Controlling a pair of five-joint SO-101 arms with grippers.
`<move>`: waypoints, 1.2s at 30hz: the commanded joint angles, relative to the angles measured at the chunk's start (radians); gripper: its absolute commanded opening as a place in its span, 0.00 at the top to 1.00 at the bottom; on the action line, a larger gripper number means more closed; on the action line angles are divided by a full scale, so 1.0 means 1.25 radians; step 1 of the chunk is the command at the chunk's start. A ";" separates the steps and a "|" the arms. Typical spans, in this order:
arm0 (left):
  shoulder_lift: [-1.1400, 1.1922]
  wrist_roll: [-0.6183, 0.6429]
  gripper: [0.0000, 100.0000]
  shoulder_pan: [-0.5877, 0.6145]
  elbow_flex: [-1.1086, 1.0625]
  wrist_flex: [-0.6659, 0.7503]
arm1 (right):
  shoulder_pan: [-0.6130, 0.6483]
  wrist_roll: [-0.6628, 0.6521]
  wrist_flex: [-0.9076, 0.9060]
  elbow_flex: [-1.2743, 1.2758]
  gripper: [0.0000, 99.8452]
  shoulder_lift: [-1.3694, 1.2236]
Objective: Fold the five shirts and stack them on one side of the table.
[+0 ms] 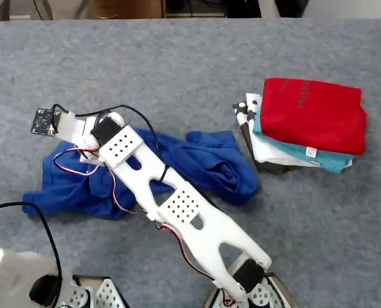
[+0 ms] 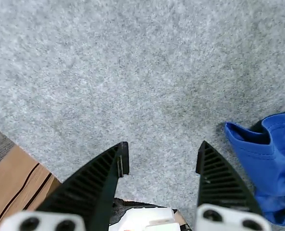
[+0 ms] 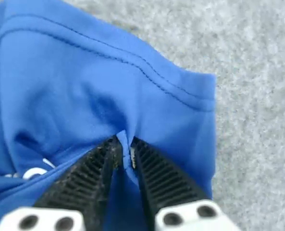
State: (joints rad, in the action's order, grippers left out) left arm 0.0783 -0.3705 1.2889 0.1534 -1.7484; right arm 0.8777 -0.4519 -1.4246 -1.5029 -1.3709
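Up close, right hand (image 3: pixel 125 142) pinching blue shirt (image 3: pixel 75 82), left hand (image 2: pixel 163 144) wide over table (image 2: pixel 132 57), overhead, red-topped stack (image 1: pixel 309 115)

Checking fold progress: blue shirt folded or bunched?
Bunched, not folded: the blue shirt lies crumpled on the table, right gripper pinching a fold of its fabric.

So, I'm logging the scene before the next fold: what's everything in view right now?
Blue shirt: one, blue, crumpled mid-table, not folded.
Folded shirts: four, red over teal, white and a dark one, stacked at the table's right side.
Table: one, grey.
Left gripper: one, black fingers open, above bare table beside the blue shirt's edge.
Right gripper: one, black fingers shut on a fold of the blue shirt.
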 commanded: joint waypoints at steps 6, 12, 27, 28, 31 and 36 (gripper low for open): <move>-0.014 -0.006 0.77 0.004 0.004 -0.009 | -0.019 0.004 -0.029 -0.008 0.99 0.160; -0.014 -0.007 0.77 0.007 0.004 -0.009 | -0.019 0.004 -0.124 -0.008 0.99 0.298; -0.015 0.149 0.77 -0.355 0.160 -0.009 | -0.015 0.041 -0.258 -0.002 0.99 0.374; -0.010 0.169 0.77 -0.399 0.160 -0.009 | -0.018 0.058 -0.249 -0.003 0.99 0.347; -0.007 0.222 0.77 -0.527 0.126 -0.007 | -0.029 0.082 -0.223 -0.007 0.99 0.269; 0.008 0.265 0.77 -0.685 0.081 0.131 | -0.099 0.120 -0.171 -0.008 0.99 0.188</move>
State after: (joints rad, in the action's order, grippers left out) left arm 0.0829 -0.0729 0.5109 0.2639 -1.7085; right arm 0.8316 -0.3475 -1.6824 -1.4983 -1.1254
